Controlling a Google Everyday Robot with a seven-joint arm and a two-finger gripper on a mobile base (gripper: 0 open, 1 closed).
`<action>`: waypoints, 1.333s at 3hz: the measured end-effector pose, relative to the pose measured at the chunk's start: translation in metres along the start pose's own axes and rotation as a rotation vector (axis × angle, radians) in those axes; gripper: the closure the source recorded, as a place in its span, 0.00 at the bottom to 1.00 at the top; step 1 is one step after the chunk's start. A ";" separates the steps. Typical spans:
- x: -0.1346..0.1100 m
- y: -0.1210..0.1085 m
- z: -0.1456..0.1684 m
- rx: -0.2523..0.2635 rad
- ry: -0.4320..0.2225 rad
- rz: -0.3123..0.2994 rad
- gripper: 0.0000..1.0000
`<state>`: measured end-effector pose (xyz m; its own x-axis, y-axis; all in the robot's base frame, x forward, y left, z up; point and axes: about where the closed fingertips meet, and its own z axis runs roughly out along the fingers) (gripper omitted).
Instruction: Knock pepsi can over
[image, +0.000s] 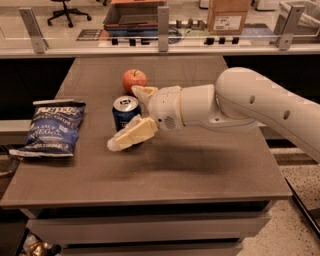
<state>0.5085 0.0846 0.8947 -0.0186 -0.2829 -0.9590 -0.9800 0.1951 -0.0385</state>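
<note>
The pepsi can (123, 115) stands upright on the bench (210, 167), with the apple (134, 79) at its 1 o'clock. The hand (125, 119) is wide open around it, holding nothing. It should push the can's top sideways, toward 9 o'clock.

Your arm (260, 105) is smooth, rounded white plastic with small dark screw dots; its claw (125, 118), over the counter (200, 170), has cream fingers (137, 132) spread apart.
</note>
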 end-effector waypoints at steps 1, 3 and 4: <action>0.011 -0.012 0.015 -0.017 -0.014 0.041 0.00; 0.015 -0.015 0.013 -0.001 -0.049 0.046 0.00; 0.021 -0.016 0.008 0.024 -0.088 0.045 0.00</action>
<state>0.5255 0.0827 0.8728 -0.0442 -0.1903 -0.9807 -0.9736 0.2282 -0.0004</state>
